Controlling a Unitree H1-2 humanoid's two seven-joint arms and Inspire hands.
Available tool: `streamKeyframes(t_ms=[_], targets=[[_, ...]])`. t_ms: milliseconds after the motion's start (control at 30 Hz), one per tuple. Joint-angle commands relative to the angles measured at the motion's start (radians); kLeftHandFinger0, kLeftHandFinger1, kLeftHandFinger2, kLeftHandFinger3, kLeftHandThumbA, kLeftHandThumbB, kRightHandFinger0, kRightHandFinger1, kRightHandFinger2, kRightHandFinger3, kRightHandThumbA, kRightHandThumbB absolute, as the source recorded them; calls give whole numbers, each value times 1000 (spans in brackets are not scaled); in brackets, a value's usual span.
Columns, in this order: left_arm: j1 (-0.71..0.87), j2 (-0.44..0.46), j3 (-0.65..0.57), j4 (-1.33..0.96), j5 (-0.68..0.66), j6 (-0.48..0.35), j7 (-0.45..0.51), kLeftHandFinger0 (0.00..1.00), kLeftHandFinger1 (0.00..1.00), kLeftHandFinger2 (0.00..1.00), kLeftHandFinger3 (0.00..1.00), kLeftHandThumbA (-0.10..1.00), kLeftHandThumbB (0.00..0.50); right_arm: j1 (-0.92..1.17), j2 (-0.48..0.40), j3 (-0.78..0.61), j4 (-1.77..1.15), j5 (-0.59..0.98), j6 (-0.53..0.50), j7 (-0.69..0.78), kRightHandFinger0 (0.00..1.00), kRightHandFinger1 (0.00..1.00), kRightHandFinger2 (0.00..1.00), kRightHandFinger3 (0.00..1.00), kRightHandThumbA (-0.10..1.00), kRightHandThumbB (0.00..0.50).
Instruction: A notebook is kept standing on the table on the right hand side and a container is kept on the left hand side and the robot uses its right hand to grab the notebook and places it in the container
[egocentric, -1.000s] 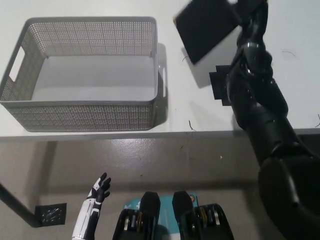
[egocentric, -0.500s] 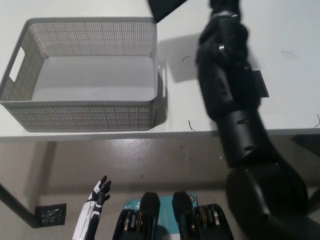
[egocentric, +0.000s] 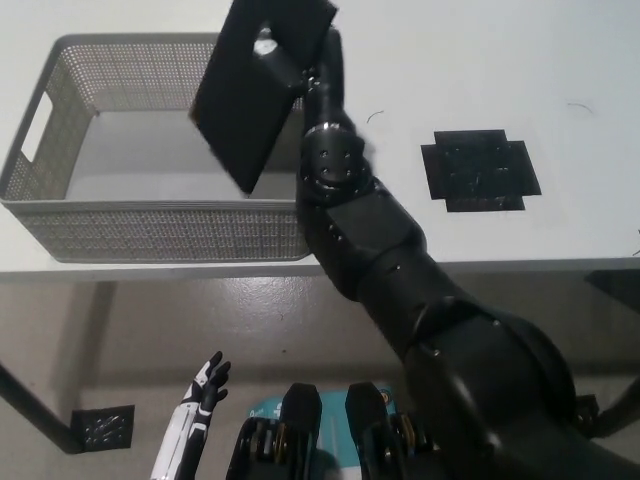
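Observation:
My black right hand (egocentric: 292, 62) is shut on the black notebook (egocentric: 255, 90), holding it tilted in the air over the right half of the grey mesh basket (egocentric: 60, 205). The notebook hides part of the basket's far right corner. The black right arm (egocentric: 370, 240) reaches diagonally from the lower right across the basket's right wall. My white left hand (egocentric: 200, 395) hangs low at the bottom left, below the table's edge, with its fingers apart and nothing in it.
A flat black cross-shaped stand (egocentric: 480, 170) lies on the white table (egocentric: 560, 60) to the right of the arm. The table's front edge (egocentric: 520, 265) runs across the picture's middle, with grey floor below it.
The right arm has swung left, carrying the notebook from above the table's right side to over the basket. The black stand is now uncovered. The left hand stays put.

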Motion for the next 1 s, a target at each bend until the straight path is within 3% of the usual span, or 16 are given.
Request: streamKeyframes(t_ms=[0,167,467,700,933,967], targets=[[-8,7,-12,-34,1,-21,-11,1000,1000,1000,1000,1000,407,-88,-21,34,-27,5,-82,270,1000,1000,1000,1000,857,496],[-6,7,-14,-45,-5,-8,-17,1000,1000,1000,1000,1000,412,-89,-48,48,-57,2,-75,327,1000,1000,1000,1000,998,500],[-7,10,-18,-32,28,-33,5,1000,1000,1000,1000,1000,392,-122,-76,-1,-151,58,-106,381,1000,1000,1000,1000,1000,492],[1,10,-22,-36,21,-25,-8,1000,1000,1000,1000,1000,389,-93,-163,-15,-602,79,40,405,1000,1000,1000,1000,993,493],[-1,14,-16,-36,22,-21,-4,1000,1000,1000,1000,1000,398,0,-350,-61,-1150,92,196,421,1000,1000,1000,1000,1000,500],[-2,15,-15,-31,27,-26,0,1000,1000,1000,1000,1000,399,36,-384,-73,-1235,99,220,426,1000,1000,1000,1000,1000,482]])
